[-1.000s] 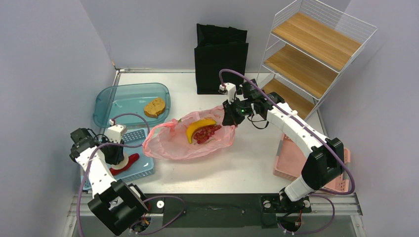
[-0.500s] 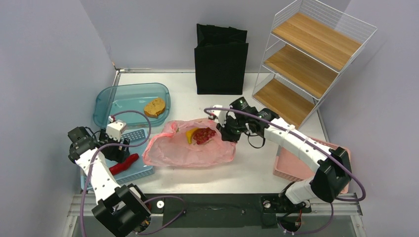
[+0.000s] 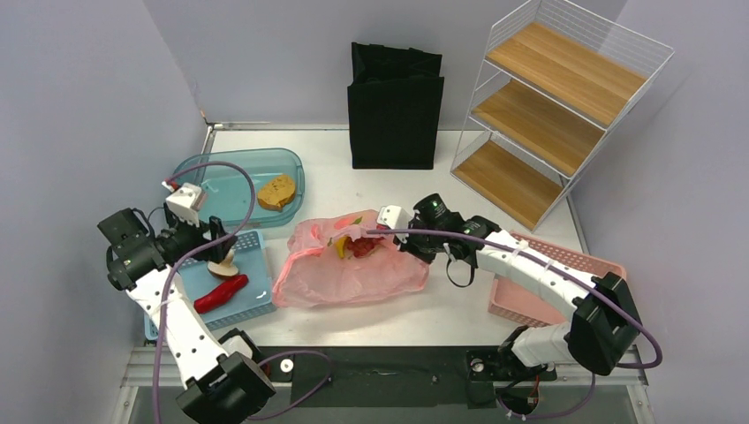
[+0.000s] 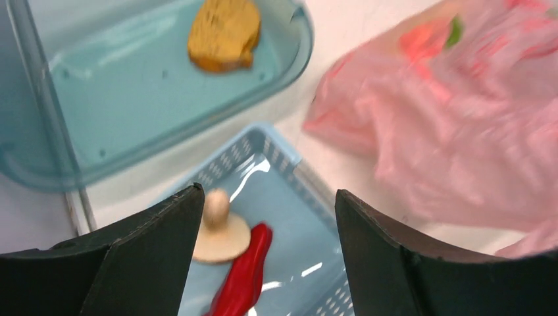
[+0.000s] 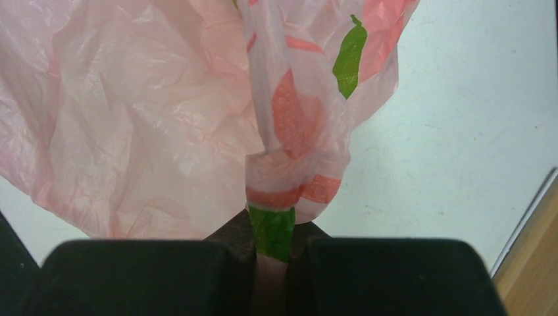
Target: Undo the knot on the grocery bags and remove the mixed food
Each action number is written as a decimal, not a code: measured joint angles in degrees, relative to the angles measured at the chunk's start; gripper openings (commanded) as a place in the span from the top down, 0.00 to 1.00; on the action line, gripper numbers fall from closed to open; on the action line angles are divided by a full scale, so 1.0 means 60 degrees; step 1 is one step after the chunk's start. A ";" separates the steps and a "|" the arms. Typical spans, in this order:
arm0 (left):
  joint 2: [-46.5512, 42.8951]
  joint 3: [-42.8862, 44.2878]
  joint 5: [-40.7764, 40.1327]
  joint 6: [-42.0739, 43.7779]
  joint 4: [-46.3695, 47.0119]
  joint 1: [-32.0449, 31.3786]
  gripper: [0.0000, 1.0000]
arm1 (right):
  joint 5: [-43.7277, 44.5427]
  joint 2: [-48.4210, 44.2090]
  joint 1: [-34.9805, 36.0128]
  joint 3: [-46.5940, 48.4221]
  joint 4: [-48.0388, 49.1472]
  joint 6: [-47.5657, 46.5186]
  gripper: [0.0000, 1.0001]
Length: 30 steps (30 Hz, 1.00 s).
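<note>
- Right gripper point(image 5: 271, 245) was clamped on a twisted strip of the pink bag point(image 3: 344, 274); judged to be holding the mouth open and steadying the bag on the bench point(image 3: 327, 177).
- Banana point(image 3: 339, 246) and red fruit point(image 3: 362, 246) lay just inside that mouth; no knot was visible there.
- Left gripper point(image 4: 268, 192) hung over the blue basket point(image 4: 289, 164), fingers well apart and empty; mushroom point(image 4: 220, 227) and chilli point(image 4: 243, 276) lay in it, touching; likely the drop-off for unpacked food.
</note>
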 measured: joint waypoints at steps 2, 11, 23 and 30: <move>-0.0047 0.0579 0.0685 -0.0605 0.0109 -0.0277 0.29 | 0.0208 -0.0171 0.0076 -0.0229 0.0302 -0.0058 1.00; -0.1628 0.0743 0.1107 -0.3861 0.2295 -0.5388 0.25 | 0.0546 -0.0594 0.0350 -0.0586 0.0965 0.0073 1.00; -0.0925 -0.0495 -0.4116 -0.3763 0.3803 -1.0670 0.25 | 0.0452 -0.0623 0.0259 -0.0543 0.1100 0.0109 1.00; 0.0477 -0.0430 -0.5395 -0.3370 0.3996 -1.0750 0.69 | 0.0109 -0.0612 -0.0437 0.0157 0.1038 -0.0117 0.97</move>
